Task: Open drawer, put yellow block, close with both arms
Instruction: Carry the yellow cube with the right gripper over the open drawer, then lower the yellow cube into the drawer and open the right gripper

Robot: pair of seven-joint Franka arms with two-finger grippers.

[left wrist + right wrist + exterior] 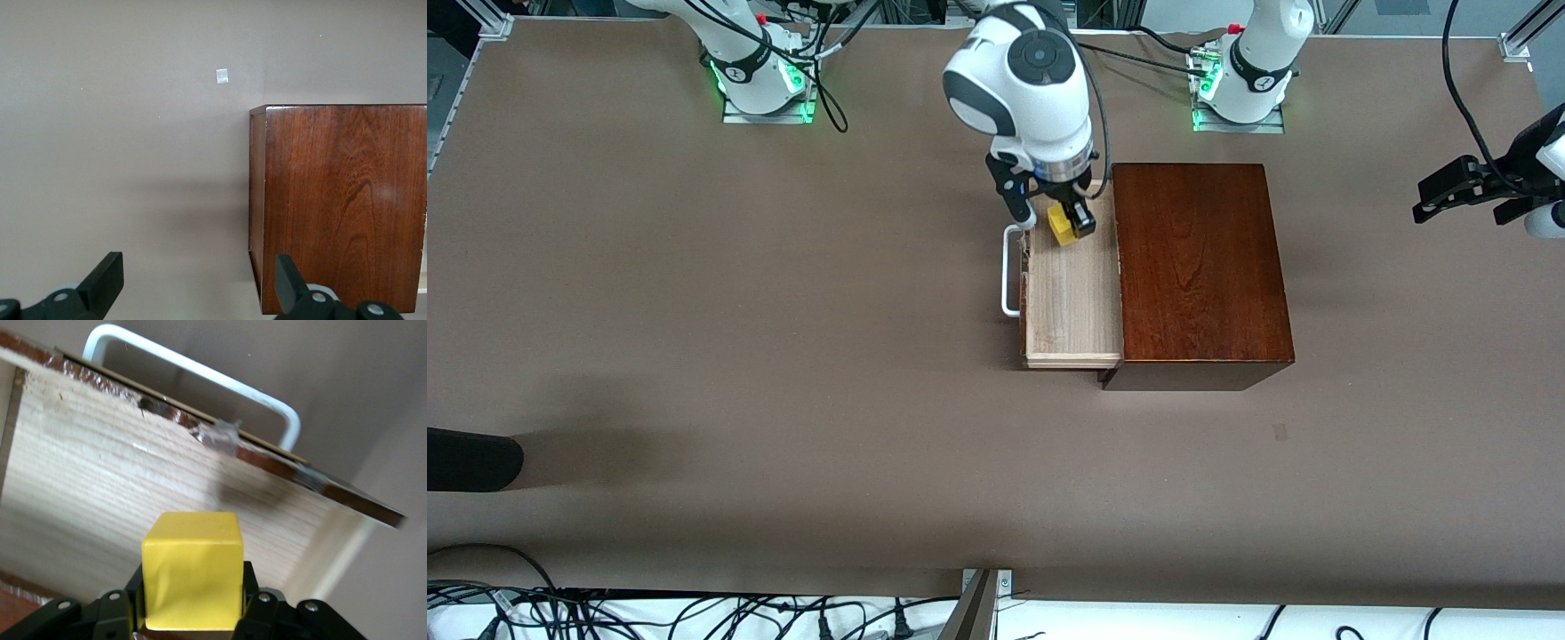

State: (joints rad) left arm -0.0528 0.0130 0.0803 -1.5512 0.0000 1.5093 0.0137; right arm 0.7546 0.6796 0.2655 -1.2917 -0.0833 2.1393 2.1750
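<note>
Clamped on the block point(192, 570) between the fingers of the right gripper point(1060, 224), over the open drawer point(1072, 307) at the end of the tray farthest from the front camera, near the corner by the box point(1200, 267). Placing step in hand, by the look of it: drawer out, block over the tray but not yet set down, whether touching the floor or just above it not clear. Next call, most likely: a short descent if any gap remains, then parting of the fingers and a straight lift. Tight quarters there: tray's end wall just beside the block, box edge close on one flank, dark front point(267, 457) with its white handle point(1009, 271) on the flank toward the right arm's end. Plenty of bare tray floor nearer the front camera, so room for a release more toward the middle if wanted. Left gripper point(200, 287) with fingers wide apart, holding nothing, waiting high over the table point(694, 311) at the left arm's end, well apart from the box; wrist view there looking down on a box corner and bare tabletop with a small pale mark point(222, 77). For closing, open table in front of the handle, free of clutter, and an open path along the box's top for the left arm
</note>
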